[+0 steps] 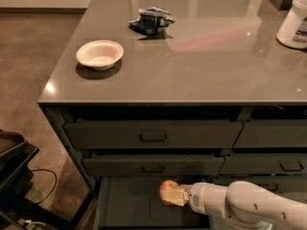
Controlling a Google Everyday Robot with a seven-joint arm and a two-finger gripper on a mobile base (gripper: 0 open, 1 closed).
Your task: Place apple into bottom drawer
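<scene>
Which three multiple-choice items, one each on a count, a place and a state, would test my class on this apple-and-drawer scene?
1. How many bowls stand on the counter? A. One. B. Two. C. Three.
2. Where is the apple? A. On the counter. B. In the gripper, over the bottom drawer. C. In the top drawer.
3. The bottom drawer is: A. shut. B. pulled open. C. missing.
Answers: 1 A, only the white bowl is there. 2 B, the gripper clamps the apple above the drawer floor. 3 B, its floor shows below the two shut handled drawers.
</scene>
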